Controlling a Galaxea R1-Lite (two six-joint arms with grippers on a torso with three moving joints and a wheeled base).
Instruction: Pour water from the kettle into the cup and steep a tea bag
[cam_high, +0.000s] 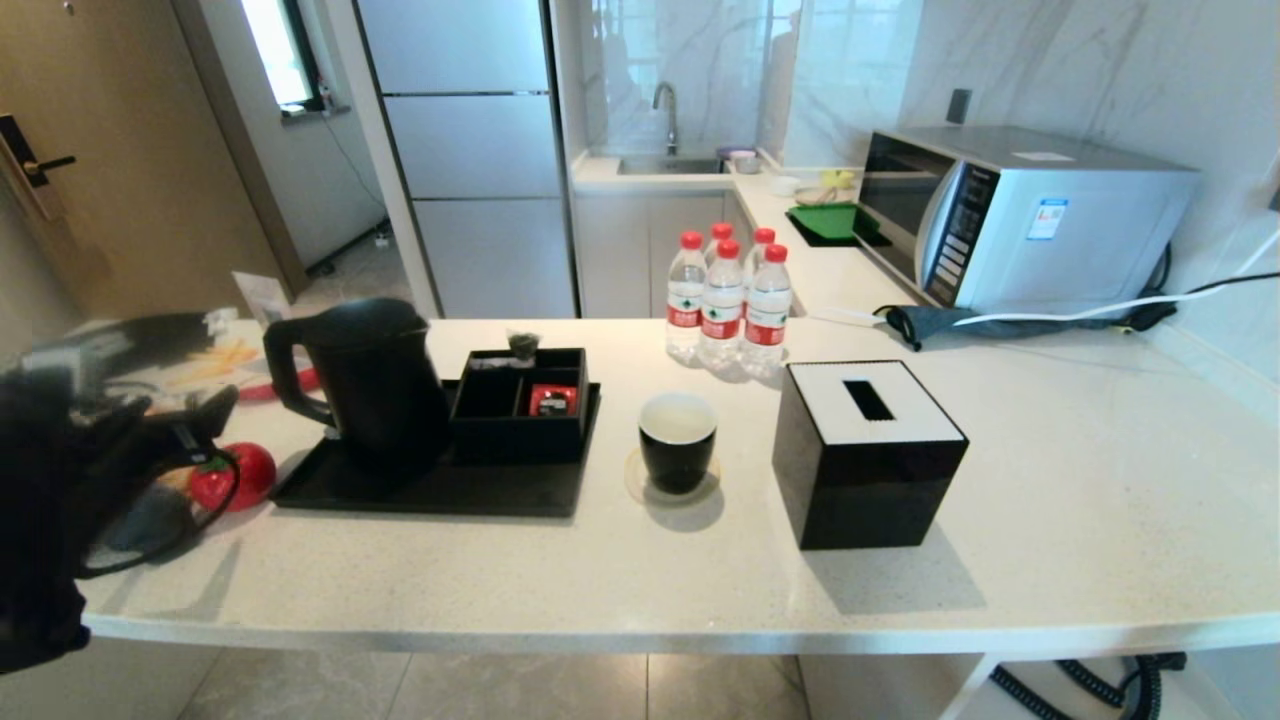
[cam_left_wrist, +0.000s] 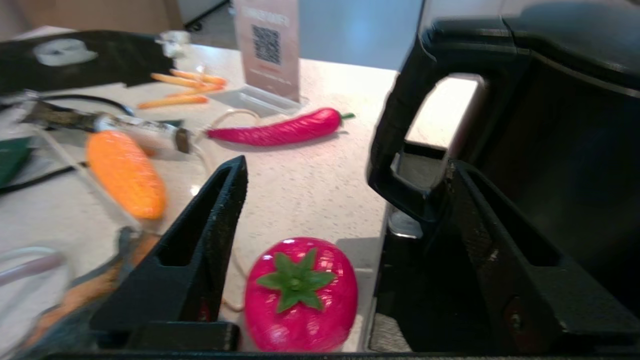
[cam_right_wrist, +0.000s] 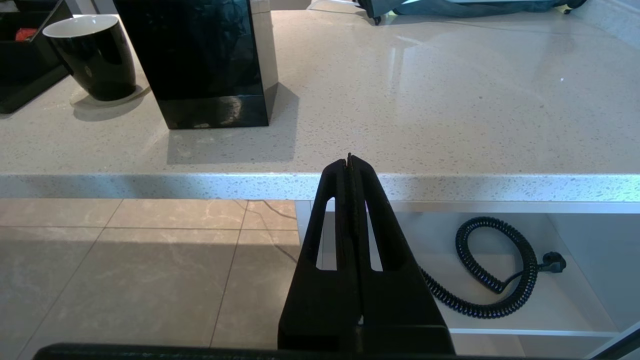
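Observation:
The black kettle (cam_high: 375, 385) stands upright on the left end of a black tray (cam_high: 430, 490). My left gripper (cam_left_wrist: 345, 170) is open just left of the kettle, holding nothing. One of its fingers (cam_left_wrist: 470, 210) lies by the lower end of the kettle handle (cam_left_wrist: 400, 125), and the other finger (cam_left_wrist: 225, 200) is over bare counter. The black cup (cam_high: 678, 440) sits on a coaster right of the tray, and its white lining shows. A small dark tea bag (cam_high: 522, 345) rests at the back of the compartment box (cam_high: 520, 405). My right gripper (cam_right_wrist: 349, 159) is shut, low before the counter edge.
A toy tomato (cam_left_wrist: 300, 295) lies on the counter between the left fingers. A red chilli (cam_left_wrist: 280, 131) and a corn cob (cam_left_wrist: 125, 172) lie further left. A black tissue box (cam_high: 865, 450) stands right of the cup. Several bottles (cam_high: 725, 300) and a microwave (cam_high: 1010, 215) stand behind.

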